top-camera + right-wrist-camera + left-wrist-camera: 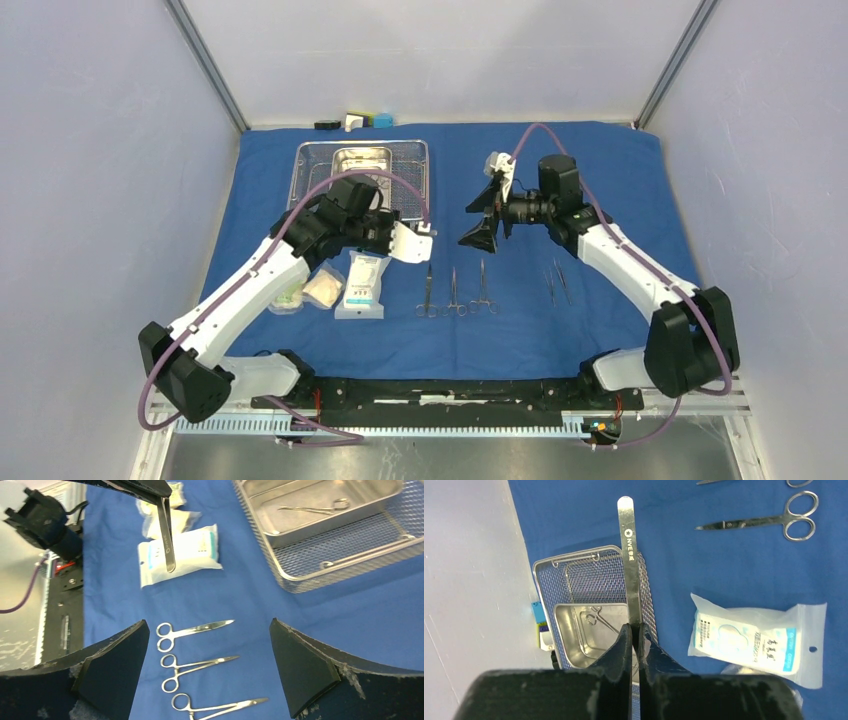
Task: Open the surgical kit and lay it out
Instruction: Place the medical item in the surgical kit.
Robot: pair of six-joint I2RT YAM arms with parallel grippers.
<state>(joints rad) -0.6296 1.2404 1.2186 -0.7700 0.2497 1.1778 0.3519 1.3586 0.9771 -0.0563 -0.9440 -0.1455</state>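
**Surgical kit, laid open.** We are viewing the blue cloth wrap [600, 150], which is lying flat over the table and carrying everything else in the kit.

- **Basket and pan:** Toward the cloth's far left corner, the wire-mesh basket [305, 165] is sitting with the steel pan [362, 158] inside it. One slim ring-handled instrument [599, 620] is lying in the pan.
- **Instruments:** About midway along the near edge, three ring-handled instruments [455, 292] are lying side by side, and two slimmer ones [549, 285] are lying to their right.
- **Packets:** Toward the near left corner, three packets [363, 285] are lying close together. The leftmost is partly hiding under the left arm.
- **Left gripper:** We are seeing the left gripper [634, 627] pinching one end of a flat steel strip [629, 555]. Its jaws are pressing tight on the metal, and the strip's free end is hanging clear of the cloth.
- **Right gripper:** The right gripper [208, 625] is hovering above the cloth's middle with its jaws spread fully wide, and it is holding nothing.
- **Blocks:** Beyond the far edge, small blocks [355, 122] are sitting on the bare table.
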